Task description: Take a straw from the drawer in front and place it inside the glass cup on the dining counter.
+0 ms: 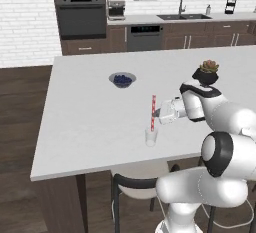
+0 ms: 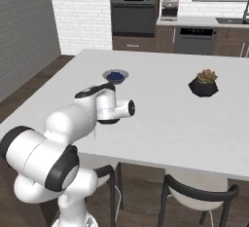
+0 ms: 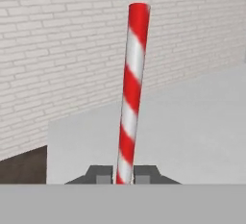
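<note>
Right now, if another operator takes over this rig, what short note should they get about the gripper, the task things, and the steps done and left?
Gripper: shut on the straw, holding it near its middle, roughly upright.
Straw: hangs directly over the glass cup; whether its tip is already inside cannot be told.
Cup: upright near the front edge of the dining counter.
Done: straw fetched and carried to the cup.
Left: lower it in, open the gripper, withdraw.

From my left base view, the glass cup [image 1: 151, 137] stands on the dining counter [image 1: 85, 112] low in mid-frame, the straw [image 1: 153, 112] upright directly above it, held in my gripper [image 1: 158, 113]. The bowl [image 1: 122, 80] sits above and left, the potted plant [image 1: 208, 70] at right.
</note>
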Controlling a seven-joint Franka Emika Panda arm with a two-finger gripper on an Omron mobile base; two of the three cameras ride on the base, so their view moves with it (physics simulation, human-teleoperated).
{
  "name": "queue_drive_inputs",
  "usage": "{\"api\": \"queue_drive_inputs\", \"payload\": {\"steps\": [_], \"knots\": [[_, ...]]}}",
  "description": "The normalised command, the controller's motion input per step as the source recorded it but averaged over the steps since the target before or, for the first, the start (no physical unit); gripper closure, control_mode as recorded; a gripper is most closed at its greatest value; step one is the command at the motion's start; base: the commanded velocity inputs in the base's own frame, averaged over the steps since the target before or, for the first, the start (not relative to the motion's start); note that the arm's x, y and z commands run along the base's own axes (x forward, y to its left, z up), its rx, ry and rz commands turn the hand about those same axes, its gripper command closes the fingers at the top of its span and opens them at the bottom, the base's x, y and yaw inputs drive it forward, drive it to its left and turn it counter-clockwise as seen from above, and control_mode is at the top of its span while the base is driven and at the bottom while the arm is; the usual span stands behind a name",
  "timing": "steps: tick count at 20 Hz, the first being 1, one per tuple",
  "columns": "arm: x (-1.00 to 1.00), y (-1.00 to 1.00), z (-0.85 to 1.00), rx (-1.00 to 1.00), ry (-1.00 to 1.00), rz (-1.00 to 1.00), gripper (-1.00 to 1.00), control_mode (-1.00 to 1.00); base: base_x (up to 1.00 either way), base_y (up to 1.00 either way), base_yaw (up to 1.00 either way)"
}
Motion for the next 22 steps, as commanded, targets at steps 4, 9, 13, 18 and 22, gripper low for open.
{"api": "queue_drive_inputs", "payload": {"steps": [4, 9, 13, 18, 22], "knots": [[-0.05, 0.00, 0.15, 0.07, 0.00, 0.00, 1.00, -1.00, 0.00, 0.00, 0.00], [0.00, 0.00, 0.04, 0.05, 0.01, 0.00, 1.00, -1.00, 0.00, 0.00, 0.00], [0.03, 0.00, -0.03, 0.00, 0.05, 0.00, 1.00, -1.00, 0.00, 0.00, 0.00], [0.21, -0.03, -0.09, 0.00, 0.02, 0.00, 1.00, -1.00, 0.00, 0.00, 0.00], [0.17, -0.08, -0.11, 0.00, 0.04, 0.00, 1.00, -1.00, 0.00, 0.00, 0.00]]}}
